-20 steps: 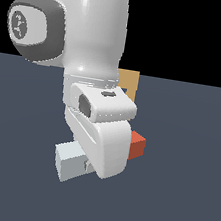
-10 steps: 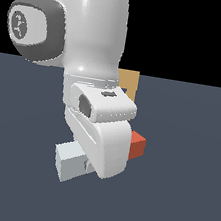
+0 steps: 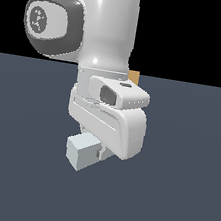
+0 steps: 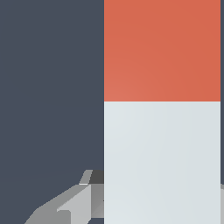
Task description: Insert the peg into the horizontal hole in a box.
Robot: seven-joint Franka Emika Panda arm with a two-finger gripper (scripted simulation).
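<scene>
The peg's pale grey-white end [image 3: 81, 151] sticks out below my hand toward the exterior view's left; its red-orange end is hidden behind the hand there. In the wrist view the peg [image 4: 162, 131] fills much of the picture, red-orange third [image 4: 162, 48] beyond the white part. My gripper [image 4: 162, 205] is shut on the peg's white part, with one finger [image 4: 76, 205] showing against its side. In the exterior view the gripper [image 3: 99, 154] is mostly hidden under the hand. Only a tan sliver of the box [image 3: 134, 77] shows behind the arm. The hole is hidden.
The white arm and its hand [image 3: 111, 118] block the middle of the exterior view. The dark blue-grey floor [image 3: 180, 194] stretches around them, and it also shows in the wrist view [image 4: 48, 87].
The peg's white end has moved up and toward the exterior view's right. The red end, seen beside the hand before, is now hidden behind it.
</scene>
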